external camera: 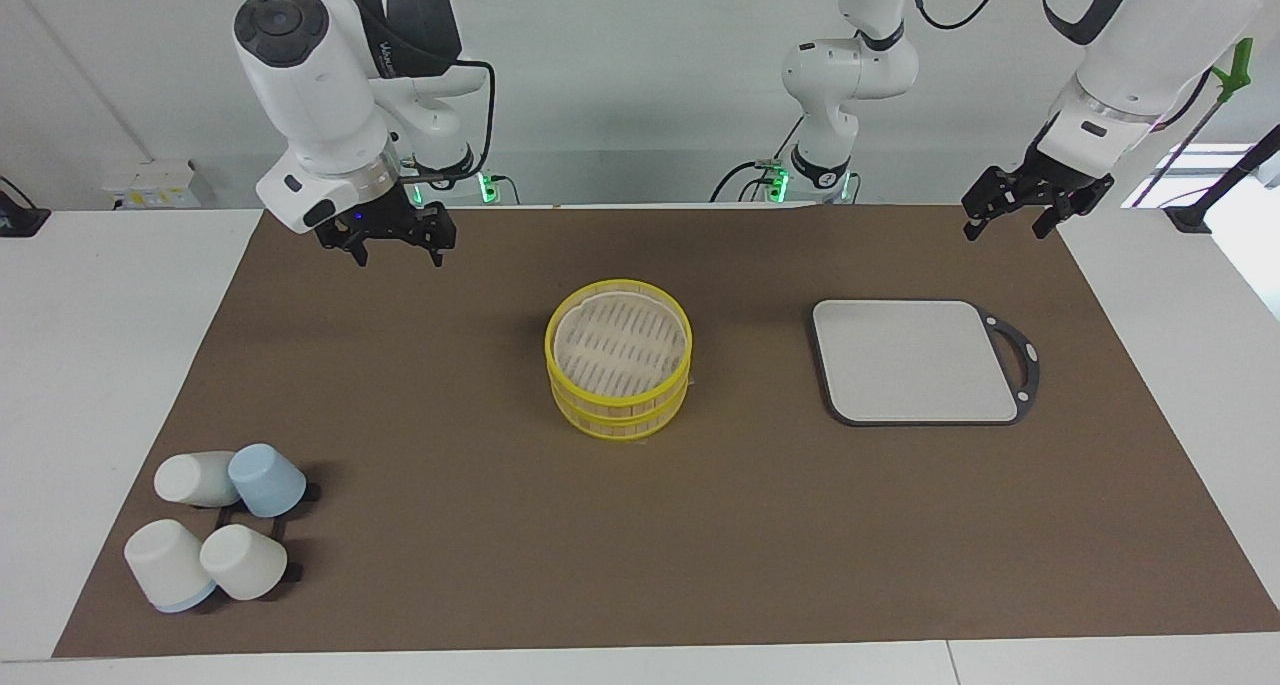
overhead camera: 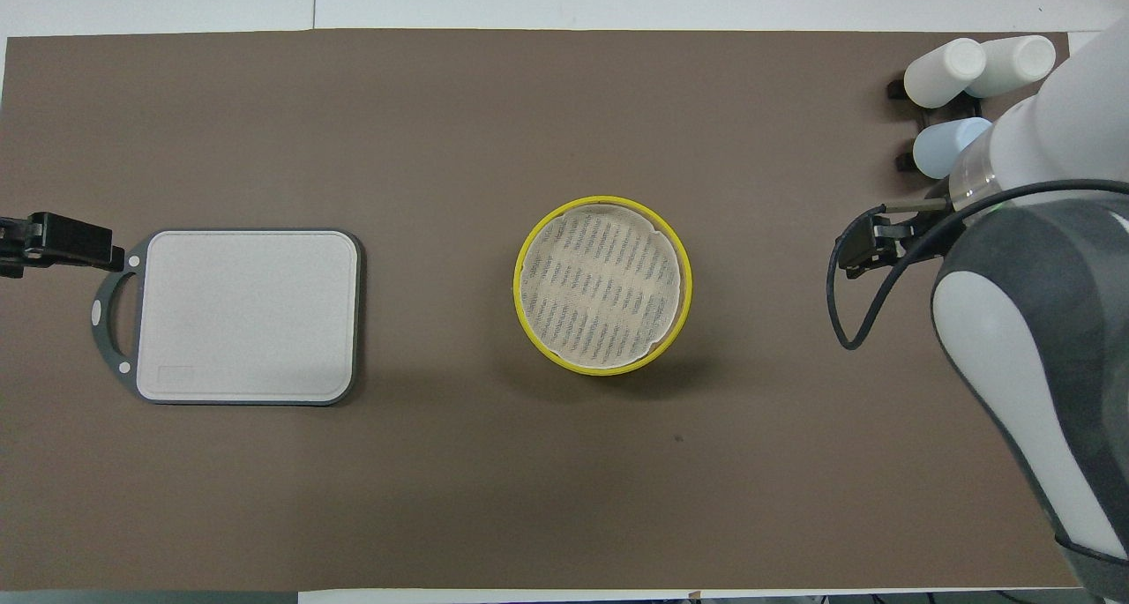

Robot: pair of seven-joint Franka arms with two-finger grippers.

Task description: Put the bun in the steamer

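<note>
Yellow two-tier steamer (external camera: pixel 618 370), mid-mat

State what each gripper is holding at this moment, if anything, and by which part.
Nothing is held. The right gripper hangs open and empty over the mat near the robots; the left gripper waits open and empty over the mat's edge by the grey board.

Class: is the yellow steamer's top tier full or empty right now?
Empty: both views show only bare pale slats inside the steamer; no bun is visible anywhere.

Bright, even light from above; soft shadows hug the steamer (external camera: pixel 619 370) and the cups (external camera: pixel 215 525), everything sharp, no glare.
</note>
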